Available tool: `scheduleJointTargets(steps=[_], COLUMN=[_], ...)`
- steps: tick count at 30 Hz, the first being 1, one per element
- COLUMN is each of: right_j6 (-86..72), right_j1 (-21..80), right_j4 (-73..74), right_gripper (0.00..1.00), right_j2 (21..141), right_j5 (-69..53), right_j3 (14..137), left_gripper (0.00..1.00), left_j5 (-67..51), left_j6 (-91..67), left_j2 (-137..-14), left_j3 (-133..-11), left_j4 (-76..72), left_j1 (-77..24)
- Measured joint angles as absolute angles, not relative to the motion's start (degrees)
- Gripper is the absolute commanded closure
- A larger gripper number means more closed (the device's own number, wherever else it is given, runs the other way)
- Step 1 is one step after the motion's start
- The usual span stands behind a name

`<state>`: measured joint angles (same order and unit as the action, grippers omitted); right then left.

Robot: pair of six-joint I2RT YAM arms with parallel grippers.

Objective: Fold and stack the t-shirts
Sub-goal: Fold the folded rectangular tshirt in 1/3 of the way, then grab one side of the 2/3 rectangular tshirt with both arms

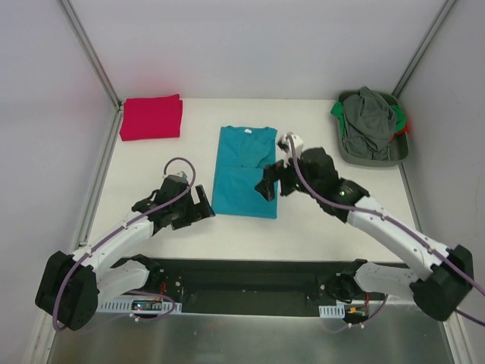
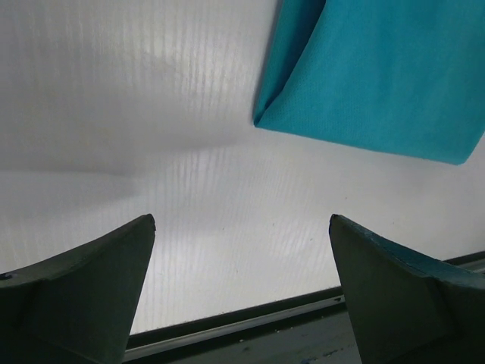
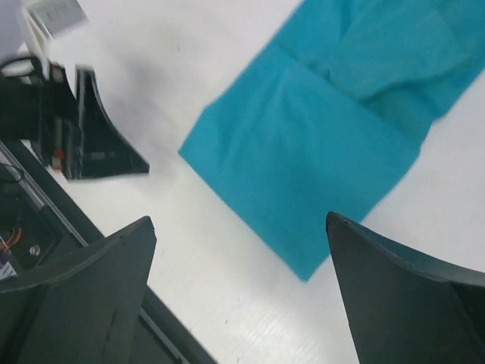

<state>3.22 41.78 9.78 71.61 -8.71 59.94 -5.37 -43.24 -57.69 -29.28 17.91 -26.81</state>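
Teal cloth is the reference for every position below. The teal t-shirt (image 1: 244, 173) lies flat on the white table (image 1: 151, 171), already narrowed to 1 long strip. Its hem points toward the arm bases and its collar away from them.

**Near the hem**
1. Off the shirt's near-left corner, the left gripper (image 1: 195, 206) hovers over bare table, clear of the cloth. Its jaws are released. The left wrist view shows nothing between the fingers (image 2: 91, 288), with the corner ahead and to the right.
2. Over the shirt's near-right edge sits the right gripper (image 1: 269, 186). Its jaws are also released and empty, and the right wrist view shows the hem corner ahead of them.

**Step in hand (judged): fold crosswise, hem to collar**
- Seat each gripper on 1 hem corner.
- Pinch every layer, or the tucked sleeves will likely slide out.
- Close both grippers before lifting.
- Raise both corners level and keep the hem taut between them.
- Lay the hem square on the collar edge at the white neck label (image 1: 247, 130), then release.

**Beyond the collar**
- Far left of the shirt lies the red t-shirt (image 1: 151, 117), folded square. It is the probable stack base.
- Far right of the shirt stands a grey-green bin (image 1: 402, 155) holding heaped garments (image 1: 367, 121).
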Motion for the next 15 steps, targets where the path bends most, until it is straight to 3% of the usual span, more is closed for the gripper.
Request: scheduleJointTargets(steps=[3, 8, 15], right_j6=[0.10, -9.54, -18.17], right_j1=[42.17, 42.52, 42.70], right_j4=[9.02, 8.88, 6.76], right_gripper=[0.03, 0.03, 0.03], right_j2=[62.70, 60.97, 61.54], right_j5=[-6.61, -2.52, 1.89], right_j3=[48.03, 31.66, 28.84], left_gripper=[0.16, 0.31, 0.55], left_j5=[-4.40, -4.84, -7.57], left_j6=[-43.57, -44.18, -44.47], left_j2=[-60.88, -72.05, -84.90], left_j3=[-31.51, -36.34, -42.61], left_j4=[17.61, 15.31, 13.15], left_j1=[-26.11, -25.30, -24.84])
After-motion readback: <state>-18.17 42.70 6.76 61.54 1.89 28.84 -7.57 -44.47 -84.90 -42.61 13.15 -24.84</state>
